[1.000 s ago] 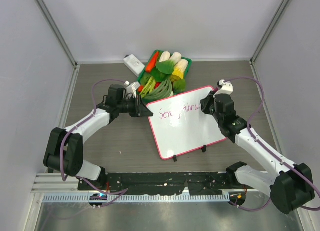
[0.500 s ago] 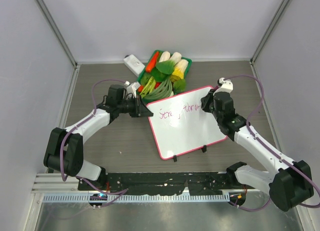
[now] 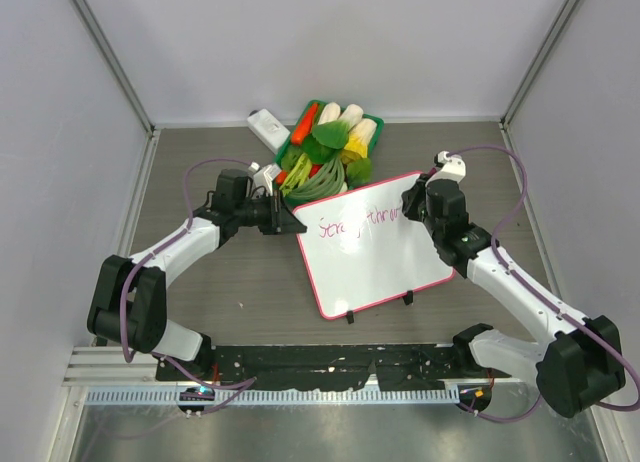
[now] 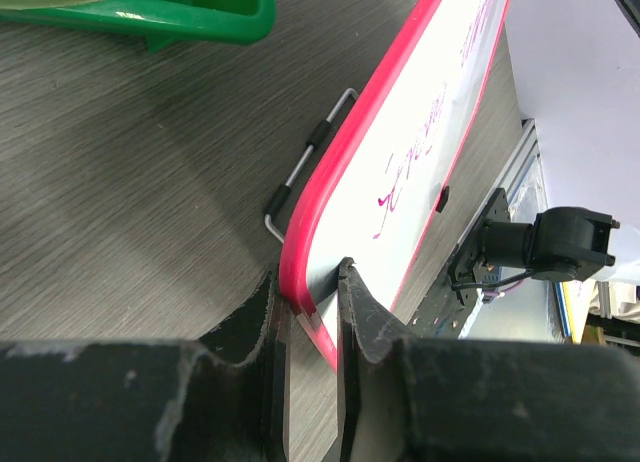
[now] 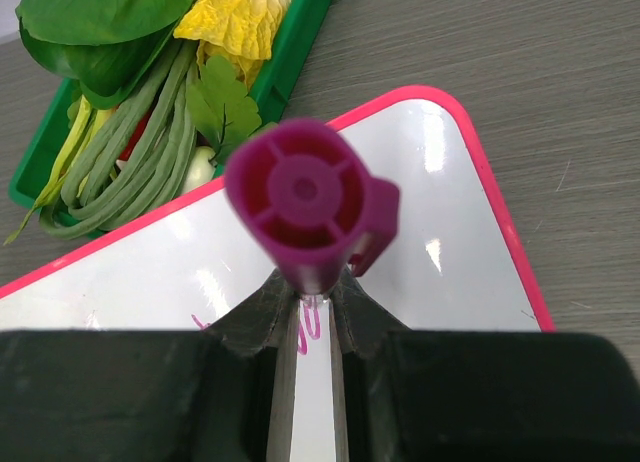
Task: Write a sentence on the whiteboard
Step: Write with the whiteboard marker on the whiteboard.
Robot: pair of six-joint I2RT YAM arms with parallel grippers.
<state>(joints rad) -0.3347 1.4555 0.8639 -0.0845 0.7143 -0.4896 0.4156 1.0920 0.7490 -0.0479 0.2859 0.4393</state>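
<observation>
Moved: my right fingers (image 3: 417, 210) have moved slightly toward the back.
Right: narrow, gripping the purple marker (image 5: 305, 197) over the whiteboard (image 3: 375, 262).
Left: my left fingers (image 3: 290, 222) pinch its far-left corner on the table (image 3: 230, 282).

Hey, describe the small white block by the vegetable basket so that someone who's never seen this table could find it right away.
Look to the back of the table, where the green vegetable basket sits. Just left of the basket, near the back wall, the small white block lies at an angle. It is plain, white and hard-edged, it lies outside the basket unlike the pale vegetables, and it is far smaller than the pink-rimmed whiteboard.
</observation>
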